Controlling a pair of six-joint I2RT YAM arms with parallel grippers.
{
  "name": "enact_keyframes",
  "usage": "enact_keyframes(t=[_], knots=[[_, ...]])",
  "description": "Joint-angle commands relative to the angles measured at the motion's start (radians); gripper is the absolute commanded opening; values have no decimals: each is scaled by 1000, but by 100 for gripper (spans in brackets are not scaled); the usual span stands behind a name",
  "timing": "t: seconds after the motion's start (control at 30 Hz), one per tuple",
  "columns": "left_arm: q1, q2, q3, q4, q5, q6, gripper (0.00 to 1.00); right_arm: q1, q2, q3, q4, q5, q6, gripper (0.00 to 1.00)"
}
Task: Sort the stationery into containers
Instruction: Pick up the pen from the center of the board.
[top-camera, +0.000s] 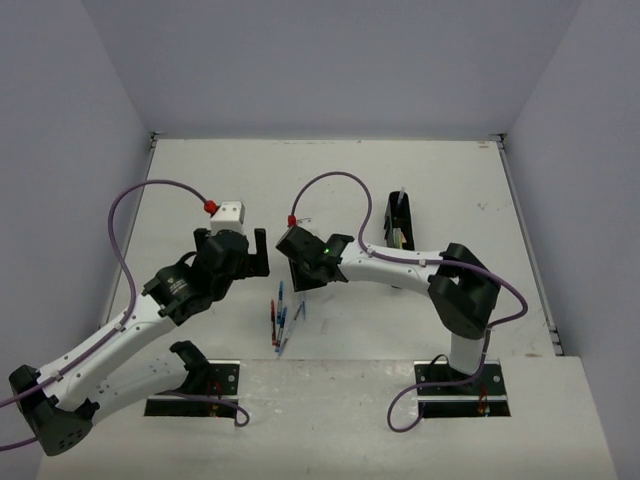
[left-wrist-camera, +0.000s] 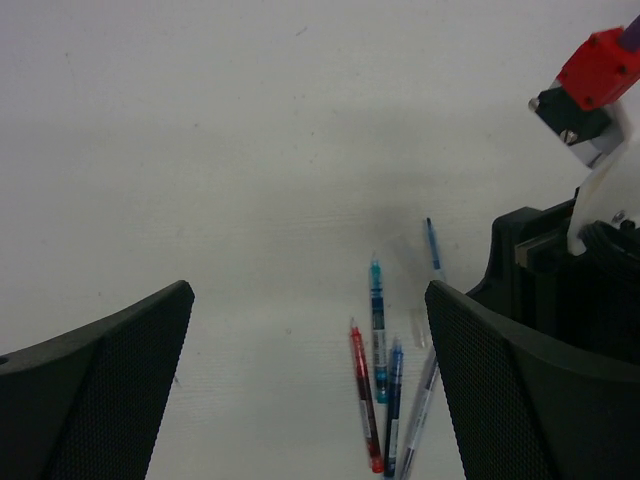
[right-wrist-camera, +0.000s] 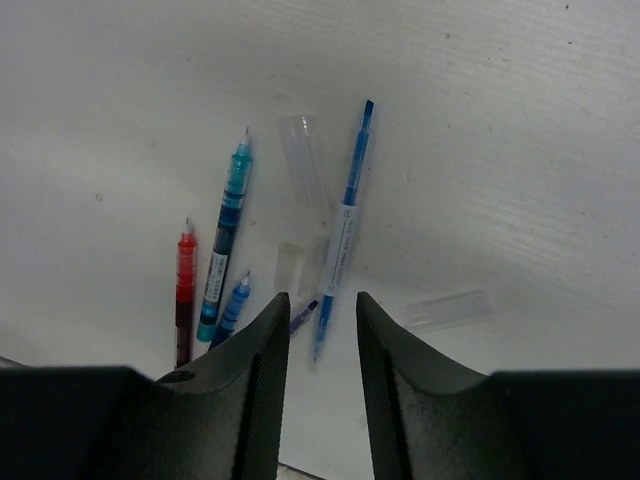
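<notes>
Near the table's near edge, centre, loose pens: blue pen, teal pen, red pen. The right gripper hovers over the blue one, fingers narrowly apart and holding nothing; the left gripper gapes wide. Light, stiff, probably slick barrels, so pinch mid-barrel. The black tray sits toward the right edge.

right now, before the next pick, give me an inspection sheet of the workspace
surface: white table, matte
job's things: red pen, teal pen, dark blue pen, white-barrelled blue pen and clear caps loose in one cluster; black organiser tray at right rear, a few items inside
clutter: nothing seen
grippers: left gripper wide open, empty; right gripper narrowly open above the pens, gripping nothing
cables: purple cables loop off both wrists, clear of the pens
surroundings: pale walls on three sides
</notes>
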Motion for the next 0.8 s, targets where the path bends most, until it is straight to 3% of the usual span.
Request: enact_keyframes(t=[0.0,0.2,0.77], knots=[[4,-27,-27,14,22,31,100,7,21,46,-56,66,49,32],[5,-27,-34,33,43,47,100,8,64,62,-83,71,52,26],[4,-30,-45,65,94,79,100,8,126,80,-53,8,38,24]])
